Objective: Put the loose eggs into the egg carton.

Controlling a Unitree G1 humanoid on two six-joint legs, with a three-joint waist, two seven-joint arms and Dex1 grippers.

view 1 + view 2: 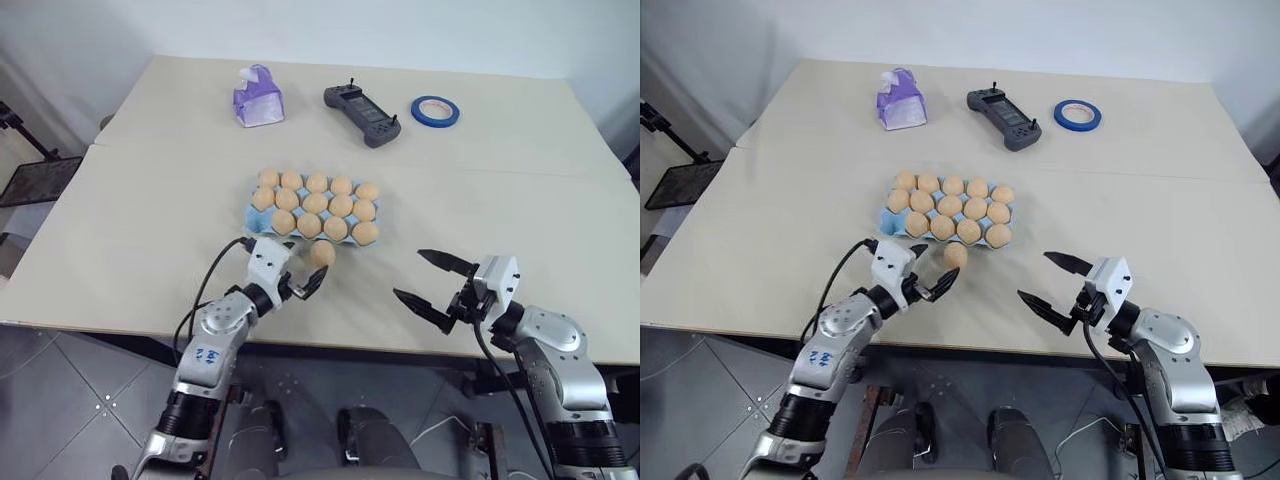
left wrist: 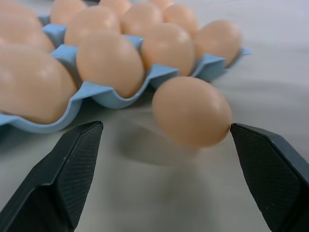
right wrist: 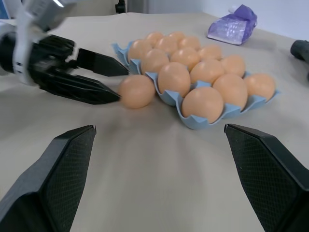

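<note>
- Where the table (image 1: pixel 140 200) is bare at its middle, egg carton (image 1: pixel 258 217) sits, blue, cups holding fourteen eggs; near-left corner cup empty.
- One loose egg (image 1: pixel 322 253) lies on table just beside carton's near edge.
- Left gripper (image 1: pixel 303 280): fingers apart, egg between the tips, one tip touching or nearly so in left wrist view.
- Right gripper (image 1: pixel 433 283): fingers apart, empty, well right of carton.
- Head views add tissue pack (image 1: pixel 258 97), handheld controller (image 1: pixel 362 114), tape roll (image 1: pixel 435 110) along far side.
</note>
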